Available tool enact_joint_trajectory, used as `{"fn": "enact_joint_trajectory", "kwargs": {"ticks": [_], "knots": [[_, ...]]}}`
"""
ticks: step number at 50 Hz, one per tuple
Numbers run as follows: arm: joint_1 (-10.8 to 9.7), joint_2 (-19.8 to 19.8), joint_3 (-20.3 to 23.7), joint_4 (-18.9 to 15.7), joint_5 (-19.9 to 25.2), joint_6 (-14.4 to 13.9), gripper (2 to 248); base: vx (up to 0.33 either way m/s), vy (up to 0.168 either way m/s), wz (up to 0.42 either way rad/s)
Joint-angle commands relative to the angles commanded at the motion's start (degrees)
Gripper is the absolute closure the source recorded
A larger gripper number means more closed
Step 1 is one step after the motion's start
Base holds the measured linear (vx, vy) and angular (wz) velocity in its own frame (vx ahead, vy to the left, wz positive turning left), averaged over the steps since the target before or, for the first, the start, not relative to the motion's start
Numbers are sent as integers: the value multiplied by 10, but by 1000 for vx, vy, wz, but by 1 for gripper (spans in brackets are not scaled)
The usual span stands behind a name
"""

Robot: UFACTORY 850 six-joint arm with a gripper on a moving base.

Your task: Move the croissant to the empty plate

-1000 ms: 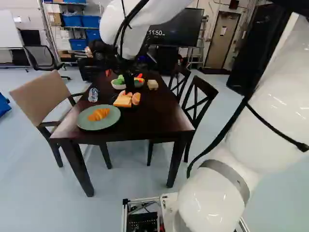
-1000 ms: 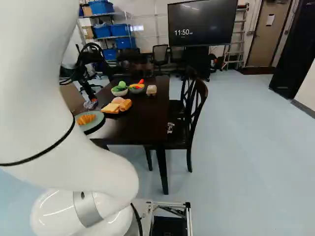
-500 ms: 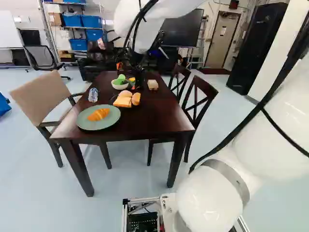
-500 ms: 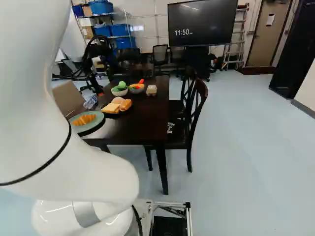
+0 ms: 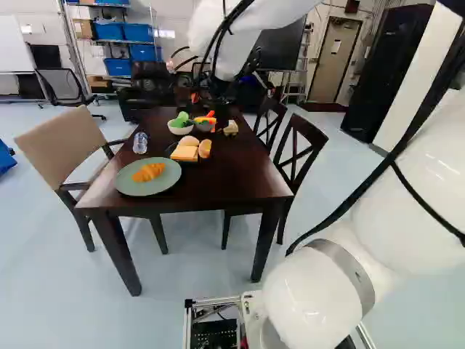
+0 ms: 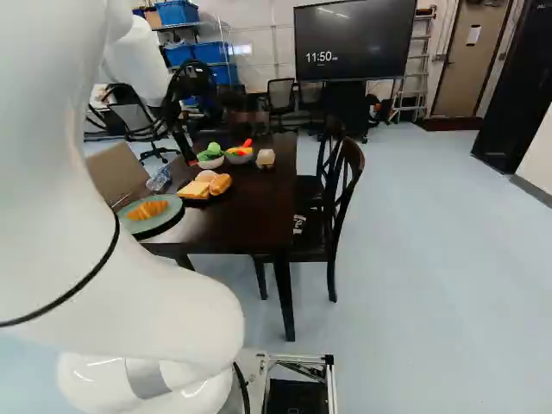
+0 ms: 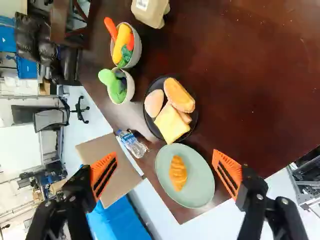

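My gripper (image 5: 208,100) is above the far part of the table in the left base view, small and dark there. In the wrist view the gripper (image 7: 165,169) stands wide open, its orange pads far apart with no grip on anything. The golden croissant (image 7: 178,173) lies on a pale green plate (image 7: 200,187), well below and between the fingers in that view. Beside it a black plate (image 7: 150,122) bears a yellow slice (image 7: 171,124), a long roll (image 7: 179,95) and a round bun (image 7: 154,103). Both plates in view hold food.
On the dark table (image 5: 232,171) are a water bottle (image 7: 132,143), a bowl of green vegetables (image 7: 129,91), a bowl of mixed vegetables (image 7: 136,50) and a beige carton (image 7: 150,11). A tan chair (image 5: 69,142) and dark chairs (image 5: 299,149) flank it.
In the left base view my gripper has shifted right and upward, away from above the black plate and bowls. The base, croissant and plates have stayed put.
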Motion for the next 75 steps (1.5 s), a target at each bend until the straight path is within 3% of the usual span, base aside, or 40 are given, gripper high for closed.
{"fn": "enact_joint_trajectory", "kwargs": {"ticks": [43, 75], "knots": [[-93, 11, 10, 0, 0, 0, 3, 0, 0, 0], [-159, 58, 52, 0, 0, 0, 3, 0, 0, 0]]}}
